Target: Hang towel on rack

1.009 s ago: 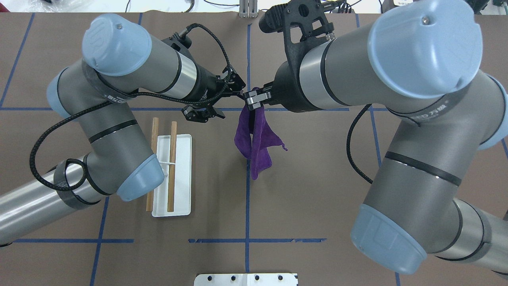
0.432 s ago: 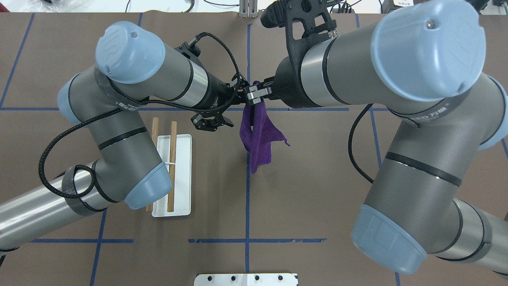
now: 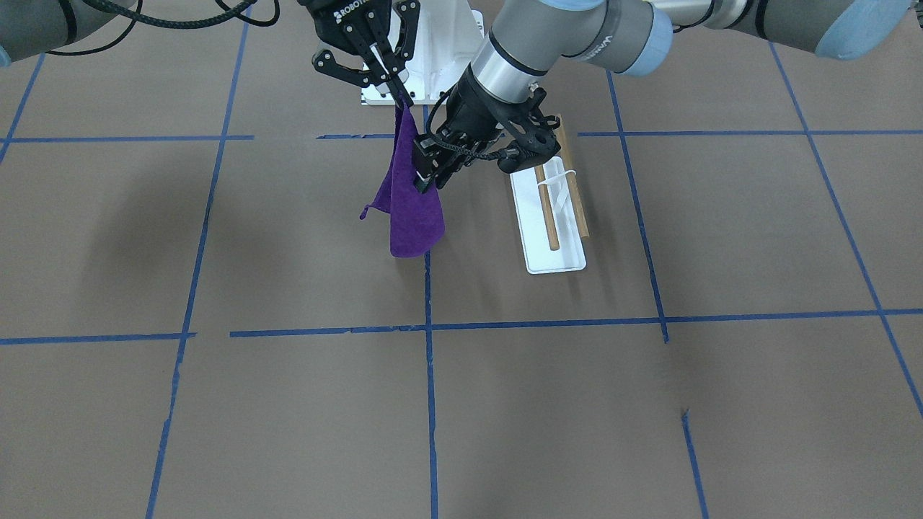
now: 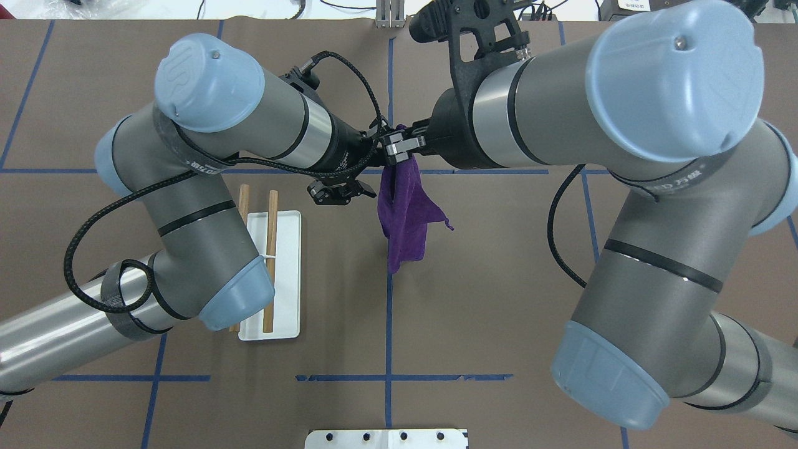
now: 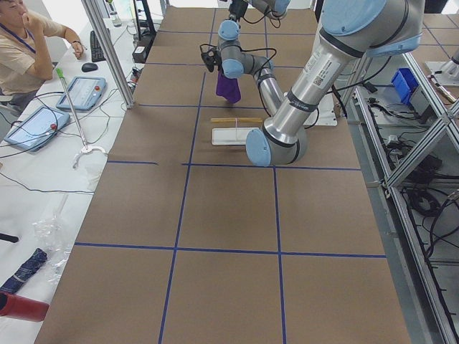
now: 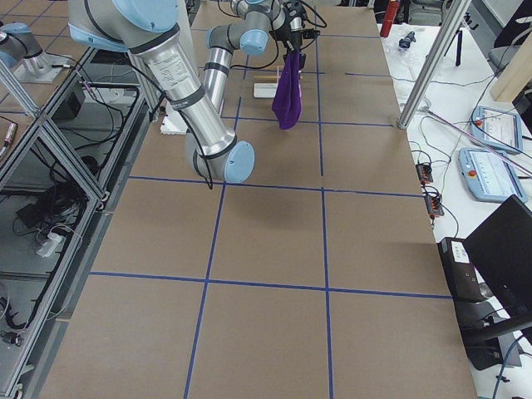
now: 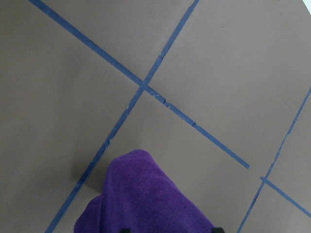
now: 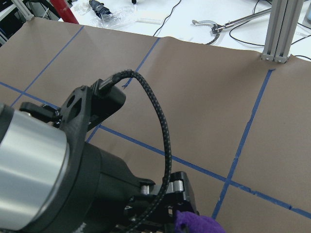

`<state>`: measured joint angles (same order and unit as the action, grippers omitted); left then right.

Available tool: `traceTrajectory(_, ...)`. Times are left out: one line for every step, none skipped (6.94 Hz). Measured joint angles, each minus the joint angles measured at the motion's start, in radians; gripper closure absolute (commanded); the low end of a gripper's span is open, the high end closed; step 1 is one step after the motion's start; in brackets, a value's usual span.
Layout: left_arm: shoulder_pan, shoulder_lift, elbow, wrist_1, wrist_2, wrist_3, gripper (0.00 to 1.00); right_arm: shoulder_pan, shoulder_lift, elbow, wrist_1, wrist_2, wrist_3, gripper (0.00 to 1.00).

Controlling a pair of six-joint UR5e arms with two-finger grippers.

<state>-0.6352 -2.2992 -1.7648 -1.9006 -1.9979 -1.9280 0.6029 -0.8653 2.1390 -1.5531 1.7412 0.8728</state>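
One towel (image 3: 411,209) in right end effector (image 3: 397,96)

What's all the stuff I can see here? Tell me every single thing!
soft purple towel: one, purple, hanging above the table's middle
small rack with a flat white base: one, white, on the table on the robot's left of the towel
light-brown wooden rods: two, side by side on the rack, no towel on them
brown table: one, brown, under everything
blue tape lines: many, blue, a grid on the table
white bolted metal plate: one, white, at the robot's edge of the table
seated person in a beige shirt: one, beside the table
right gripper: one, black, shut on the towel's top
left gripper: one, black, open around the towel lower down
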Motion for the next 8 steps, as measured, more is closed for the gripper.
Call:
traceTrajectory(0.000, 0.002, -0.002, 0.000, 0.000, -0.001, 1.00, 0.000, -0.002, 0.001, 0.001, 0.000, 0.000, 1.00)
traceTrajectory(0.000, 0.005, -0.006, 0.000, 0.001, -0.001, 1.00, 0.000, -0.004, 0.002, 0.001, 0.000, 0.000, 1.00)
traceTrajectory(0.000, 0.010, -0.011, 0.000, 0.002, 0.001, 1.00, 0.000, -0.007, 0.002, 0.001, 0.001, -0.001, 1.00)
traceTrajectory(0.000, 0.012, -0.014, 0.000, 0.002, 0.003, 1.00, 0.000, -0.013, 0.003, 0.000, 0.004, -0.003, 0.01)
traceTrajectory(-0.001, 0.013, -0.016, 0.000, 0.002, 0.007, 1.00, 0.000, -0.026, 0.003, -0.003, 0.006, -0.004, 0.00)
traceTrajectory(-0.001, 0.016, -0.020, 0.000, 0.002, 0.010, 1.00, 0.003, -0.045, 0.003, -0.027, 0.015, -0.004, 0.00)
traceTrajectory(-0.002, 0.024, -0.026, 0.000, 0.002, 0.015, 1.00, 0.013, -0.059, 0.004, -0.082, 0.038, -0.008, 0.00)
traceTrajectory(-0.005, 0.051, -0.046, 0.000, 0.002, 0.037, 1.00, 0.030, -0.073, 0.004, -0.135, 0.058, -0.019, 0.00)
